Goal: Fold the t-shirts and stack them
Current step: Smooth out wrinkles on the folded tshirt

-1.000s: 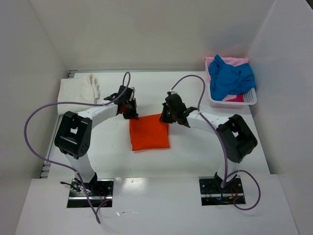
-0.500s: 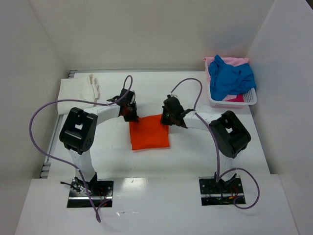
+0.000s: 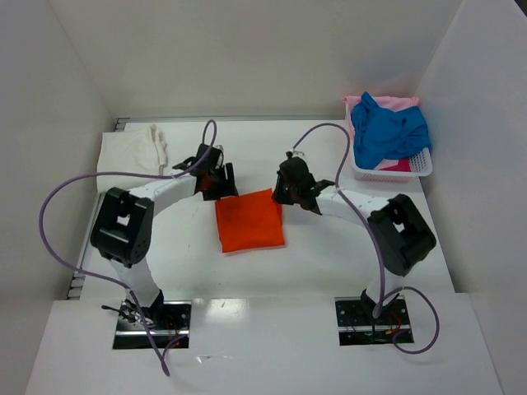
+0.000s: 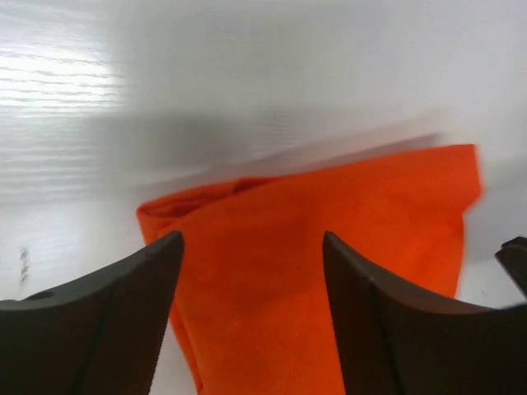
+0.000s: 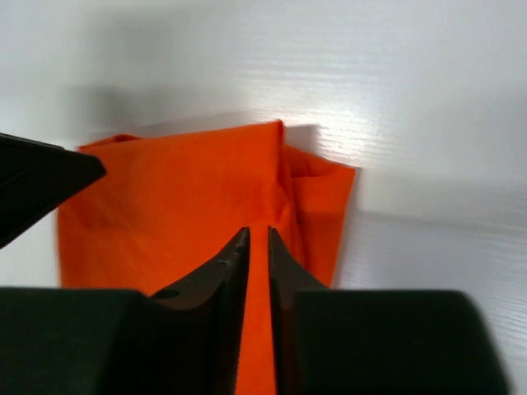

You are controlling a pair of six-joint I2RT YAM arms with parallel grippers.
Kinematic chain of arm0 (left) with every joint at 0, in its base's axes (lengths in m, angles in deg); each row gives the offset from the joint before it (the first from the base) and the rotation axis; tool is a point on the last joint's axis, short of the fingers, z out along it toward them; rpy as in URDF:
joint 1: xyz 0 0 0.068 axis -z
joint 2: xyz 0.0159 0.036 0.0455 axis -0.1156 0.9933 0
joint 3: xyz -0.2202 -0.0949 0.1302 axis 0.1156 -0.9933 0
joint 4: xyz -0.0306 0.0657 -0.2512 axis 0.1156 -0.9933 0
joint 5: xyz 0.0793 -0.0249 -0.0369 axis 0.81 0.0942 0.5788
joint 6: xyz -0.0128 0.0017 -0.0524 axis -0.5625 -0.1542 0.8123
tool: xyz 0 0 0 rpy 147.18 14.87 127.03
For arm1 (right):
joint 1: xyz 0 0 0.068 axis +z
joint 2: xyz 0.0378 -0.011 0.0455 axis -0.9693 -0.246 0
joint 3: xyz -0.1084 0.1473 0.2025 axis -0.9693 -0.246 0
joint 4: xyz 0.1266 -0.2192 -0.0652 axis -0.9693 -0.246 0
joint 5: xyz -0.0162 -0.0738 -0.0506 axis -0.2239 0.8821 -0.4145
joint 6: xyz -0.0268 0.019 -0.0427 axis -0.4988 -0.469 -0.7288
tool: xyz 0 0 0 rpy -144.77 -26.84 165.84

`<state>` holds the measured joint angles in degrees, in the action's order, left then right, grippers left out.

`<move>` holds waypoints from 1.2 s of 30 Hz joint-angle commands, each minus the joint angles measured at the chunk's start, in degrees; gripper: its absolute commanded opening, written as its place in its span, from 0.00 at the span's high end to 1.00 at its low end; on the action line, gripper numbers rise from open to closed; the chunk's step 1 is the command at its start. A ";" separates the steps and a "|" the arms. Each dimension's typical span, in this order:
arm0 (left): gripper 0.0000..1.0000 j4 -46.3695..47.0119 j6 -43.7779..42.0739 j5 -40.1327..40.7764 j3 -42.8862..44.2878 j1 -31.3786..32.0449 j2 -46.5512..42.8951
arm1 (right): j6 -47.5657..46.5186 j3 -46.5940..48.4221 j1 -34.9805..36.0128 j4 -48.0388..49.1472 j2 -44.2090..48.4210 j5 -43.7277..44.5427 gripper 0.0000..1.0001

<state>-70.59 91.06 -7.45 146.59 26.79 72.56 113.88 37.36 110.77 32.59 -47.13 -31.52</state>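
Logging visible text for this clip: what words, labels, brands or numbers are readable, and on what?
None readable.
The orange t-shirt, blue t-shirt and basket are plain.
One tiny dark mark on the table, left wrist view, is too blurred to read.

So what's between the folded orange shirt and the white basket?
The right gripper and its arm cross that stretch above bare white table; nothing else lies between the orange shirt and the basket. The top view shows it.

No legible text (any view)
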 commanded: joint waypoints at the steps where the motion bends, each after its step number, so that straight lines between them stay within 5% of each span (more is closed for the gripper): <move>1: 0.17 -2.06 -0.57 2.11 2.85 -0.47 -9.88 | -1.52 3.54 -1.17 -0.54 7.72 -0.96 0.77; 5: 0.07 -5.32 1.50 2.92 -1.70 -0.47 -16.92 | -1.52 3.54 -1.87 -2.40 9.66 -4.09 0.74; 10: 0.04 -6.50 5.00 1.41 -10.72 -0.47 -25.53 | -1.00 0.11 -1.87 -3.12 10.80 -6.34 0.94; 22: 0.04 3.67 19.21 1.07 -27.20 0.67 -31.70 | -2.84 1.98 -0.12 -2.59 2.26 -13.06 0.97; 36: 0.04 9.25 17.00 -7.01 -25.71 0.67 -14.05 | -4.37 5.62 1.55 -5.59 -5.17 -9.63 0.99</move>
<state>-62.94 108.13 -12.32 121.04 27.29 55.76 111.21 39.84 111.90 28.39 -51.11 -43.57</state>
